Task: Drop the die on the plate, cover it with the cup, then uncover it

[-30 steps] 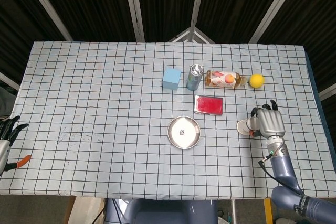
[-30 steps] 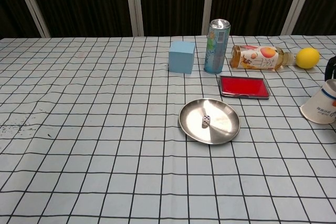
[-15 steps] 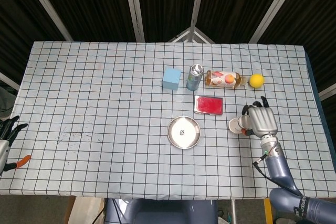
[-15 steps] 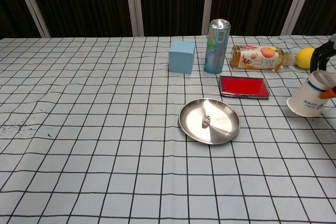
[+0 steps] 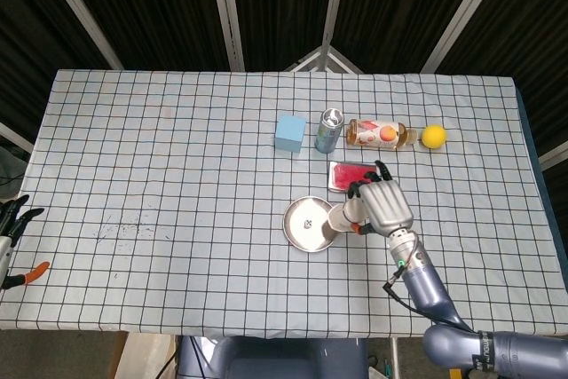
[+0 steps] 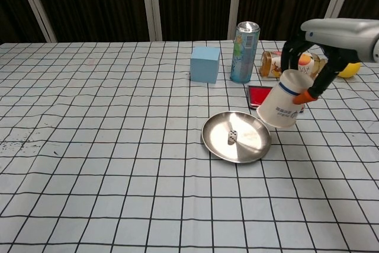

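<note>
Right hand (image 6: 314, 63) grips the white paper cup (image 6: 285, 99), mouth tilted down; level it over the small white die (image 6: 233, 136) on the round steel plate (image 6: 251, 149), then lower; left hand (image 5: 11, 224) idles, fingers spread.

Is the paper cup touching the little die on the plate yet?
Apart. In the chest view the cup, held tilted by the right hand, hangs at the right rim of the plate, with bare metal between it and the die.

The die (image 6: 233, 136) lies on the plate (image 6: 251, 149), cup (image 6: 284, 99) above its right rim.
</note>
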Available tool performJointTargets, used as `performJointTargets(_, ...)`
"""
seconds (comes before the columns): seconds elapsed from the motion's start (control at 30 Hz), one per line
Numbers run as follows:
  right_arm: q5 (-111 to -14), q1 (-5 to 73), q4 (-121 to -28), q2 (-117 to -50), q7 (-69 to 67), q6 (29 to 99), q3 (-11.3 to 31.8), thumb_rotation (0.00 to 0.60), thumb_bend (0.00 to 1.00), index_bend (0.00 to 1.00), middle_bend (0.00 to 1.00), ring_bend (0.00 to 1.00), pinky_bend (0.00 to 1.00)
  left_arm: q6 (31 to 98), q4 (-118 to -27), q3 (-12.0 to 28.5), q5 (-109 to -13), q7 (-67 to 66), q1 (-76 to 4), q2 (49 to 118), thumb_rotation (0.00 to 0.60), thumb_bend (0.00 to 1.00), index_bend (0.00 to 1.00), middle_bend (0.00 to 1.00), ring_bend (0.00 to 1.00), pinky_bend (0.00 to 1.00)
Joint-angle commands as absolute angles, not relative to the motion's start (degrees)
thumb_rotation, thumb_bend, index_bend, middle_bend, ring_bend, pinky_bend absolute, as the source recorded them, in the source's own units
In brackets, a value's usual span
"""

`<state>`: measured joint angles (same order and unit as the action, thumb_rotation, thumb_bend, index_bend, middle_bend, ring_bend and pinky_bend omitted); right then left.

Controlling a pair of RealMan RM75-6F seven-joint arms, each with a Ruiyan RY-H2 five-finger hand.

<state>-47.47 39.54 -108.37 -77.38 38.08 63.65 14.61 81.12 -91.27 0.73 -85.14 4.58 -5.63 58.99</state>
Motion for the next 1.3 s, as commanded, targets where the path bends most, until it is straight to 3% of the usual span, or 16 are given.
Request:
performJointTargets(0.03,-46.4,41.1,-108.3,-79.3,39.0,63.7,15.2,0.6,0.31,0.5,0.48,0.23,0.0,81.2,-91.2,0.7,-85.3,4.7,-5.6,58.9,0.6,0.29,0.16,0.0,0.0,0.02)
performJointTargets(0.4,-47.6,44.8,-102.0,-88.7,39.9,65.3,13.4,0.6,0.32,0.5,0.48,0.23,0.0,81.5,-90.9,0.9,-85.1,5.8,-5.5,58.7,0.6,0.29,0.16,0.0,0.0,0.02)
performJointTargets(0.83,-50.9,46.4,-94.7,-94.5,40.8,65.4,11.0,0.6,0.32,0.5,0.48,0.23,0.0,81.6,-90.6,0.9,-85.3,7.2,-5.4,58.3,0.6,0.29,0.16,0.0,0.0,0.02)
performJointTargets(1.3,-53.5,47.9,-88.0,-98.9,36.9,64.0,12.6,0.6,0.32,0.5,0.48,0.23,0.0,81.0,-90.7,0.9,-85.1,6.3,-5.7,58.6,0.6,0.29,0.16,0.0,0.0,0.02)
